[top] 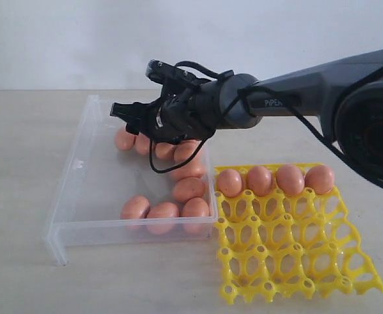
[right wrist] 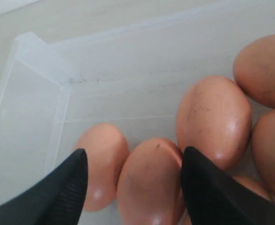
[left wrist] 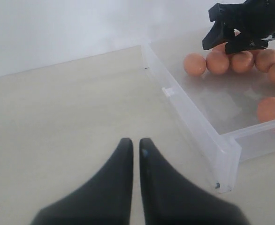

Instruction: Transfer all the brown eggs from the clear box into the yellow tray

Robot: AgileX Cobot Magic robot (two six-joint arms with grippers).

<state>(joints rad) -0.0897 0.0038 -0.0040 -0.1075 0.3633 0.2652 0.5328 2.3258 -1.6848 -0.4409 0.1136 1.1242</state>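
Only writing we can make out is on the right arm (top: 309,85): pale letters that look like "PIPE", with the end lost behind a black cable.

The brown eggs (top: 189,189) are smooth, slightly glossy ovals, orange-brown with tiny dark flecks up close. Most sit inside the clear box (top: 70,173): three lie along its near wall and a cluster runs toward its far wall, partly hidden under the arm. Four more (top: 259,180) stand in a row in the yellow tray (top: 296,261), along the tray's edge on the same side as the box's far wall. The tray is shiny openwork plastic with round cells and pegs, just beside the box. The box itself is see-through plastic with low walls and a small tab on one long wall.

The right end effector (top: 127,116) hangs inside the box over the far cluster, its black fingers (right wrist: 67,187) spread apart with one egg between them. We can't tell if they touch it.

The left end effector (left wrist: 132,143) is outside the box over the pale bench (top: 21,144), tips pressed nearly together on nothing.
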